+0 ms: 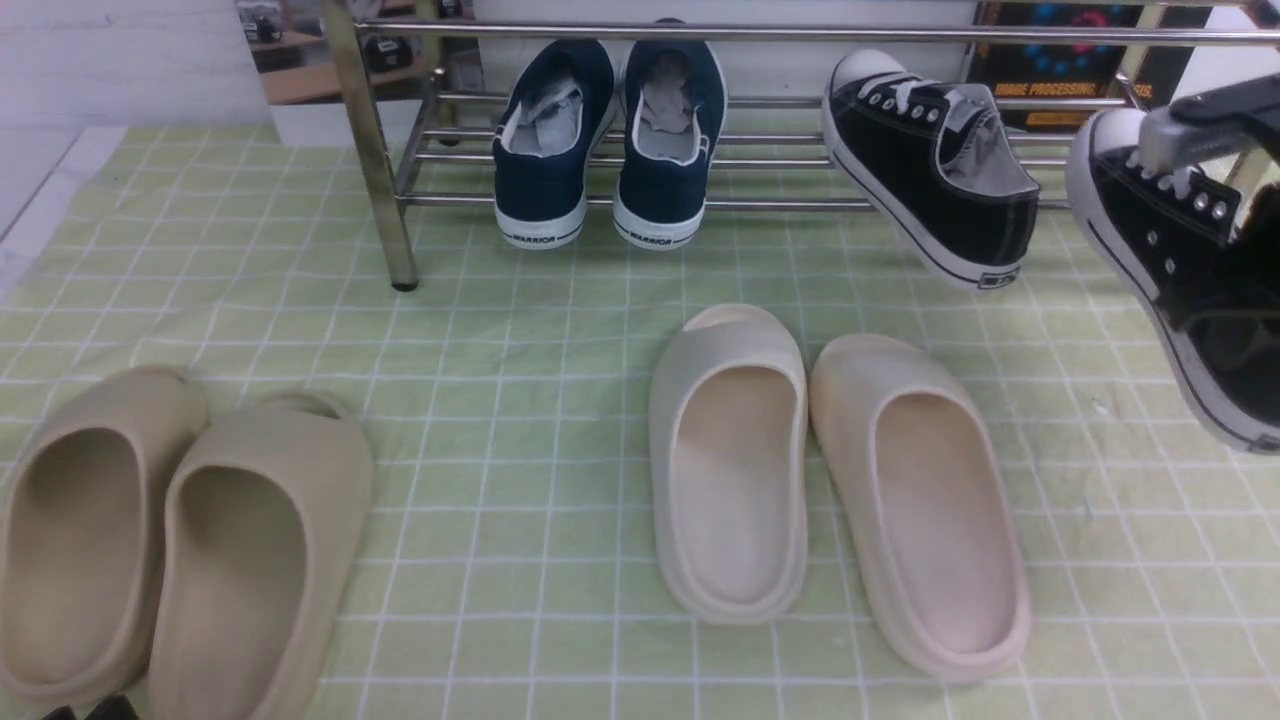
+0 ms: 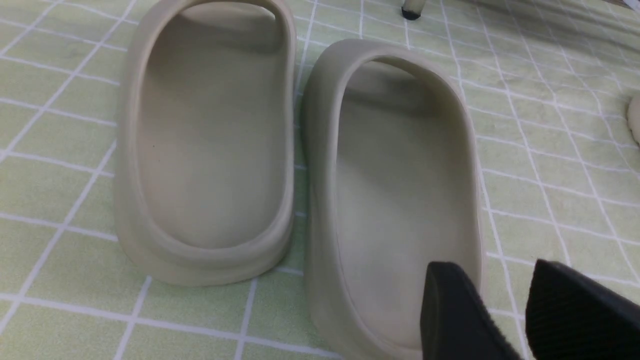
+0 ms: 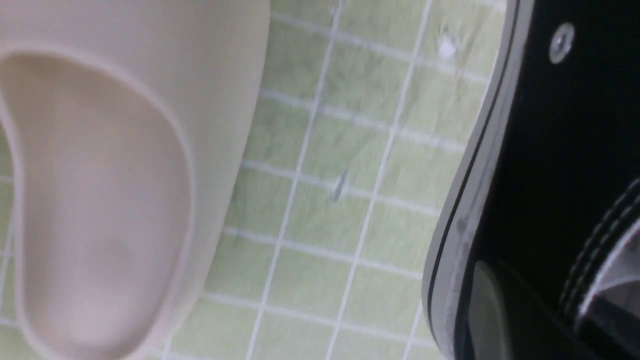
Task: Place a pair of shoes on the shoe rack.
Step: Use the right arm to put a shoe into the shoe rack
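One black sneaker (image 1: pixel 935 165) leans on the steel shoe rack (image 1: pixel 760 35), its toe up on the low bars and its heel jutting out over the front bar. The second black sneaker (image 1: pixel 1165 270) is at the far right, tilted with its white toe raised toward the rack. My right gripper (image 1: pixel 1245 280) is shut on that sneaker's heel opening; the wrist view shows its black side and white sole (image 3: pixel 470 210) right at the jaws. My left gripper (image 2: pixel 492 280) is open, empty, over a tan slide (image 2: pixel 395 190).
Two navy WARRIOR shoes (image 1: pixel 610 140) stand on the rack's left part. A cream pair of slides (image 1: pixel 830 480) lies mid-cloth and a tan pair (image 1: pixel 170 540) at the front left. The rack's leg (image 1: pixel 385 170) stands on the green checked cloth.
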Controlling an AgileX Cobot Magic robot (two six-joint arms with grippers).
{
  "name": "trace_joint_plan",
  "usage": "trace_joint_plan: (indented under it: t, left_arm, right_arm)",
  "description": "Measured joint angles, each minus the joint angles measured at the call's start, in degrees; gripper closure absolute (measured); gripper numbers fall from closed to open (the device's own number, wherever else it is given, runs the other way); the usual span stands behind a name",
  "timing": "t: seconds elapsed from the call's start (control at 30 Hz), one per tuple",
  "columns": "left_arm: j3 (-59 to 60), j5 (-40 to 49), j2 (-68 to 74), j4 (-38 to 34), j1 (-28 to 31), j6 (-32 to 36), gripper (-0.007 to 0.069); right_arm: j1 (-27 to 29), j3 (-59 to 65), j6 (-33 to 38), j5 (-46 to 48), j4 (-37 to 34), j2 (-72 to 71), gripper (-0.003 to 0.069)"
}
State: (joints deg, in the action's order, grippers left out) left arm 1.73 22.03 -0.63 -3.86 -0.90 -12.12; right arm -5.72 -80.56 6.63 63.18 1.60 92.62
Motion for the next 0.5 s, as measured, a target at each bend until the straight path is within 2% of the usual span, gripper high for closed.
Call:
trace_joint_plan:
  t: [0.3, 0.5]
  left_arm:
    - [0.0, 0.0, 0.0, 0.0, 0.0, 0.0, 0.0386]
    - [0.0, 0.0, 0.0, 0.0, 0.0, 0.0, 0.0386]
  right_arm:
    - [0.0, -16.4, 1.7, 0.7, 1.4, 13.5, 0.0641]
    - [0.0, -29.8, 6.6, 0.7, 0.9, 24.8, 0.0641]
